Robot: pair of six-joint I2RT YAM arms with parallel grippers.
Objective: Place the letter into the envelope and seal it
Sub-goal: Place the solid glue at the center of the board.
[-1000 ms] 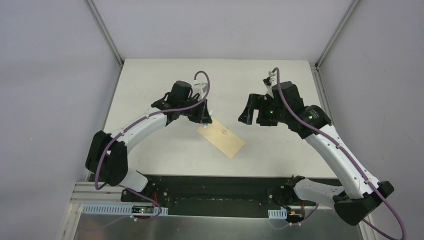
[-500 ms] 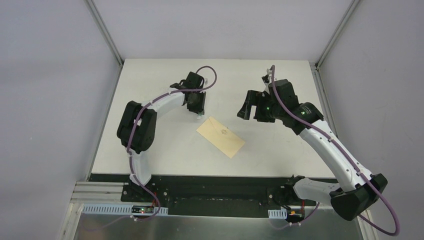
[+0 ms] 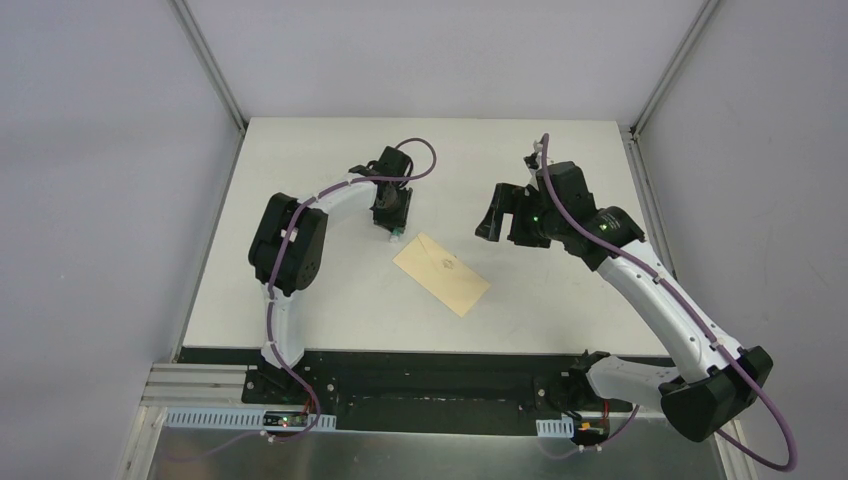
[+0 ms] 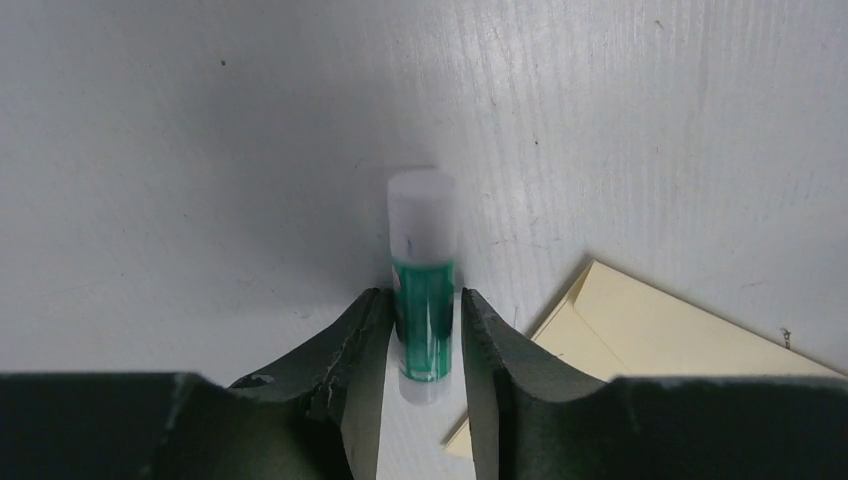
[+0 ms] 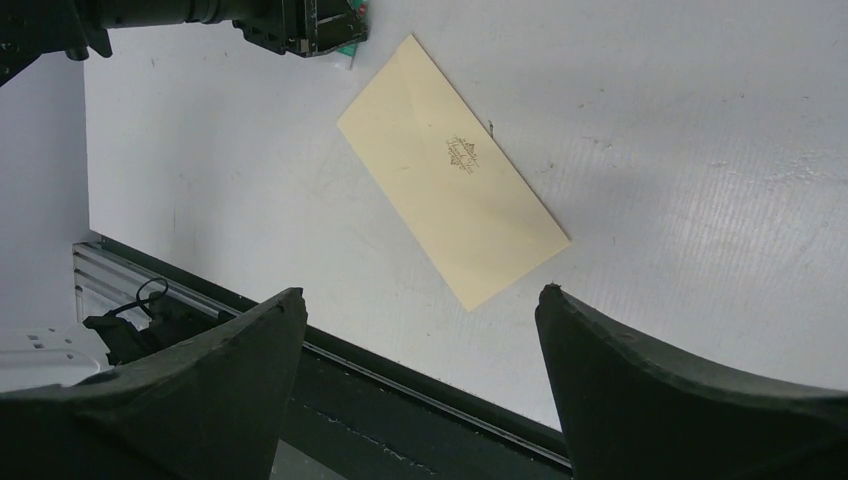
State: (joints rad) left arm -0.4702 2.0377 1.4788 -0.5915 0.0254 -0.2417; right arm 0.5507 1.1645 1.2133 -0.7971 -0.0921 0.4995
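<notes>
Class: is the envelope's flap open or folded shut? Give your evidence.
Folded shut: the envelope lies as a plain flat rectangle, no triangular flap sticking out in any view. Whether it is glued cannot be told.

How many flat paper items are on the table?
1: the flat yellow-tan paper envelope, lying diagonally on the white table near the green-and-white tube. No separate letter sheet shows; it may be inside.

the white table (image 3: 330, 300) carried a tan envelope (image 5: 450, 195), lying flat and slantwise. a small white-and-green tube (image 4: 424, 300) lay on the table just beside one corner of the envelope.
</notes>
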